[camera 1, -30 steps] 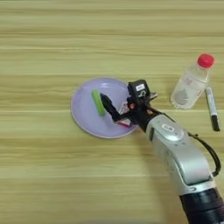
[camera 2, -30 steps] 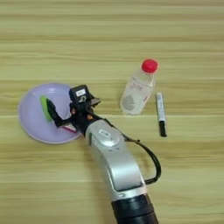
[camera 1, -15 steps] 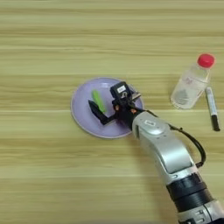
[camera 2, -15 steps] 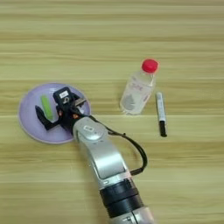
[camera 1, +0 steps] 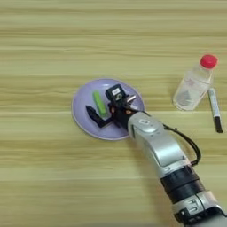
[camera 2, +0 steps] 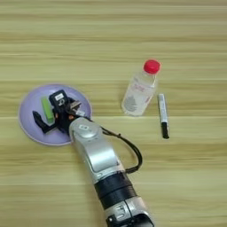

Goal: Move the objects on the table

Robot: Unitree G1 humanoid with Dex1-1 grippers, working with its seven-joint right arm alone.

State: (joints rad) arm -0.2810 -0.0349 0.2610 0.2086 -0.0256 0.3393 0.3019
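Left eye view shows a round, shallow lilac plastic plate [camera 1: 82, 119] lying left of centre on the light wooden tabletop with plank-like grain stripes [camera 1: 44, 53]. On the plate lies a small green bar [camera 1: 99, 103], slanted from upper left to lower right, in the plate's middle. A small pink-and-white item also sits on the plate, mostly hidden under the gripper.

Over the plate is the black two-fingered gripper [camera 1: 103, 106] of the right arm, whose silver forearm [camera 1: 157, 146] runs in from the lower right corner of the frame. One black finger [camera 1: 93, 116] reaches to the lower left of the bar, the other, carrying a small white label, stands at the bar's upper right, so the fingers are spread apart with the bar between them. Whether either finger touches the bar, I cannot tell. A black cable [camera 1: 188, 144] loops off the forearm's right side.

Well to the right of the plate, in the upper right of the frame, is a clear plastic bottle with a red cap [camera 1: 193, 84], leaning with its cap toward the upper right. Just beside it on the right lies a slim grey-white marker pen with a black end [camera 1: 214, 109], black tip pointing down the frame. Bare wood lies between the plate and the bottle.
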